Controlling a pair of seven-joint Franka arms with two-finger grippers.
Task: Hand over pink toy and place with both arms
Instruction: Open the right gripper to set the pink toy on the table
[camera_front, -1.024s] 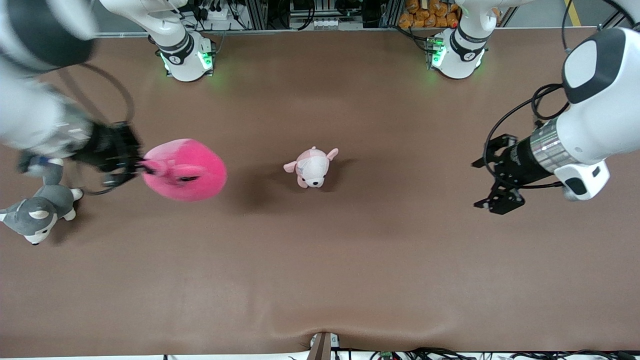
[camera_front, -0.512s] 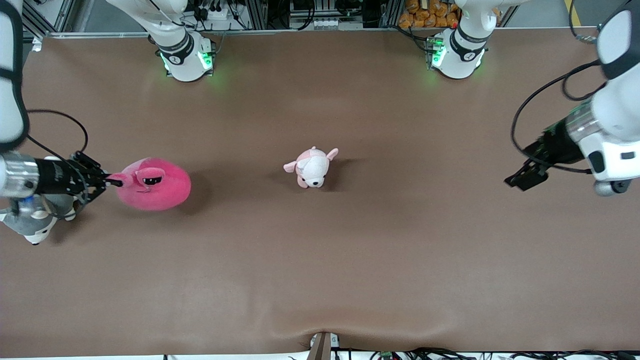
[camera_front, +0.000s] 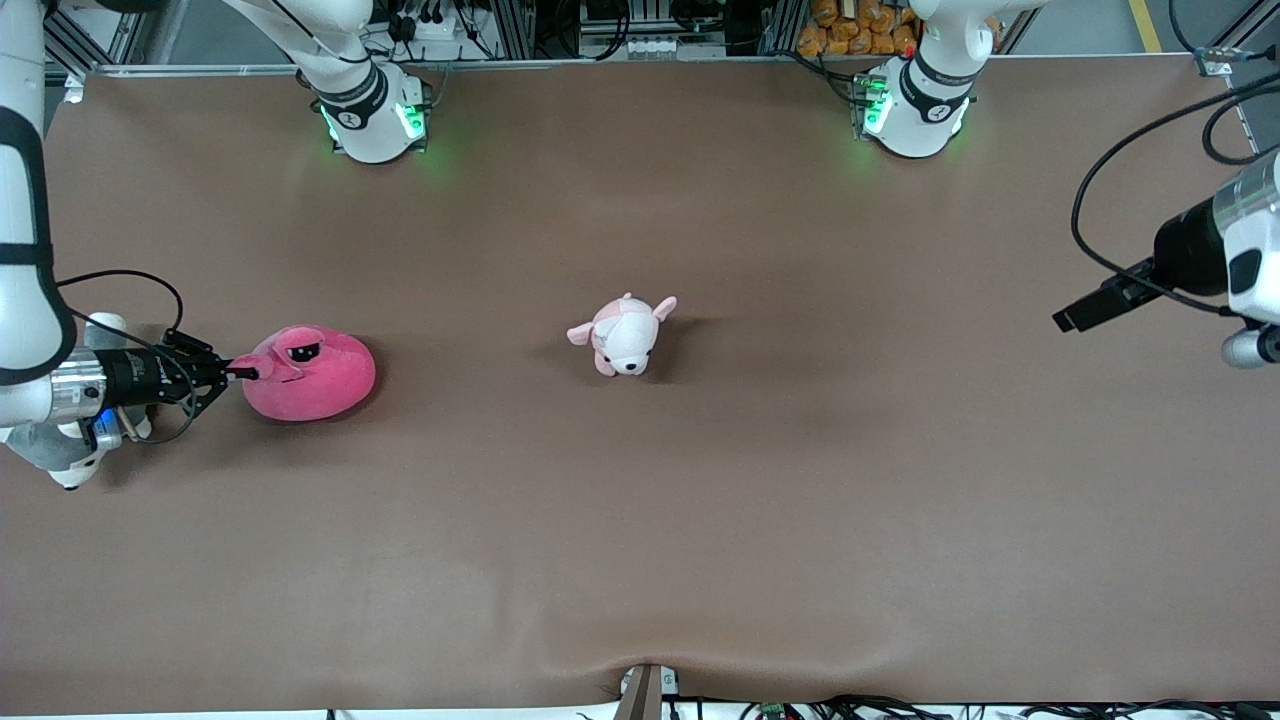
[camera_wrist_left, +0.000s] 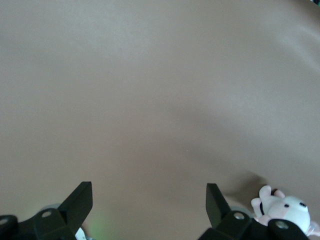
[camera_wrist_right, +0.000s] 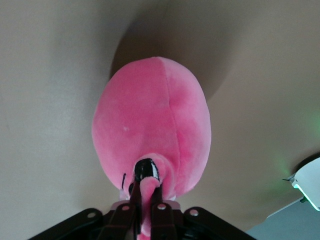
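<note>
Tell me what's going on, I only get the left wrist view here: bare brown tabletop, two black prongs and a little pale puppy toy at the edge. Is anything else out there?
Observer: Yes. A round pink toy lies on the table, toward the right arm's end, well away from the puppy plush.
Operator: Is anyone holding it?
Observer: The right gripper is shut on a small protruding bit at the toy's edge; the right wrist view shows its fingers pinching it.
Operator: And my prongs?
Observer: That is the left gripper, open and holding nothing, up over the left arm's end of the table.
Operator: Anything more?
Observer: A grey-and-white husky plush, mostly hidden under the right arm.
</note>
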